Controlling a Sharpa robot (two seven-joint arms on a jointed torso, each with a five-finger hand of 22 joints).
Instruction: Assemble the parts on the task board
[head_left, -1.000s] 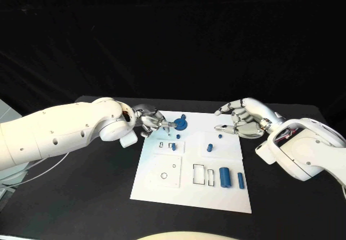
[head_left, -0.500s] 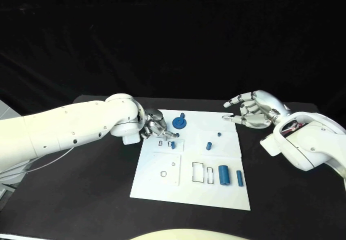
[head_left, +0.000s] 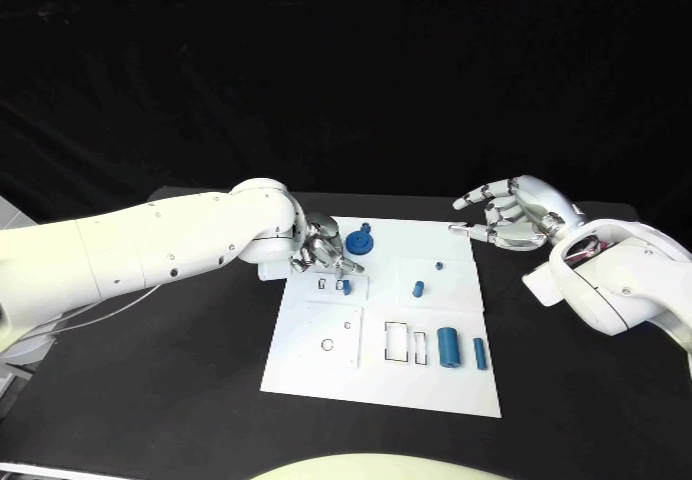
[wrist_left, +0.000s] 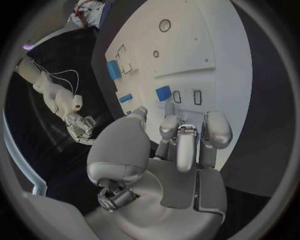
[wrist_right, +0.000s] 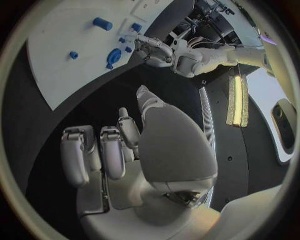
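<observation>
The white task board lies in the middle of the black table. Blue parts on it: a round part at the far edge, two small pegs, a small piece by the small slots, and a cylinder beside a thinner bar. My left hand hangs over the board's far left, fingers pointing down at the slots. In the left wrist view my left hand has nothing between its fingers, with the small piece just past them. My right hand hovers off the far right corner, loosely curled and holding nothing.
Black table surrounds the board on all sides. Outlined slots and a round hole mark the board's near half. My bulky left forearm spans the table's left side. A cable trails under it.
My left hand has shifted right and down, onto the small slots. My right hand has drawn back from the board, a little to the right. The parts lie where they were.
</observation>
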